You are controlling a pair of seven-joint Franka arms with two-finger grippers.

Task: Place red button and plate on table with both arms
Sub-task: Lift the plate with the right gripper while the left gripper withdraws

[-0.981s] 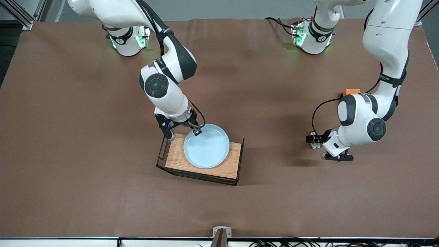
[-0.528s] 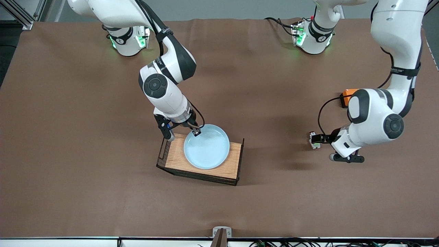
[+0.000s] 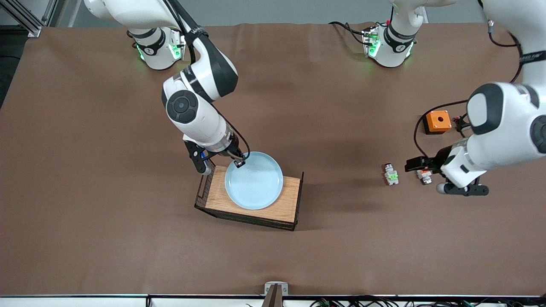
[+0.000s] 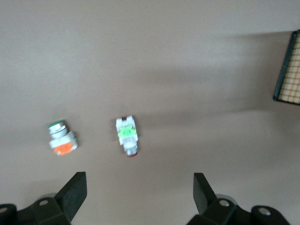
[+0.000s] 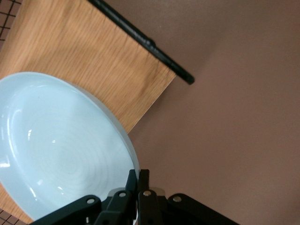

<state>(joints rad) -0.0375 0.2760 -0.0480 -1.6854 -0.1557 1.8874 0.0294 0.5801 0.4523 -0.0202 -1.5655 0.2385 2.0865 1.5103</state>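
- My right gripper (image 3: 239, 163) has its fingers (image 5: 140, 180) pinched together on the rim of the plate (image 3: 254, 181), at the edge of the plate that faces the robots' bases; the right wrist view shows the two tips closed tight with the pale blue rim between them.
- The plate sits over the wooden tray (image 3: 290, 204), covering most of the middle of it; bare wood shows at both the tray's short ends and along the side nearer the front camera. I cannot tell whether the plate is resting on the wood or lifted just off it.
- The tray stands on the table (image 3: 106, 213), near its middle, with black wire ends rising at both short sides.
- My left gripper (image 3: 420, 164) has its fingers (image 4: 75, 190) spread wide apart and holds nothing. It hangs above the table toward my left arm's end.
- The red button (image 3: 390, 174) lies on its side on the brown cloth, free of my fingers, its green block up and its dark red cap at one end.
- Just beside it, nearer my left arm's end, lies a similar switch piece with an orange block (image 3: 424, 176), partly under my left gripper in the front view.
- An orange box with a hole (image 3: 437, 121) sits on the cloth farther from the front camera than both switch pieces.
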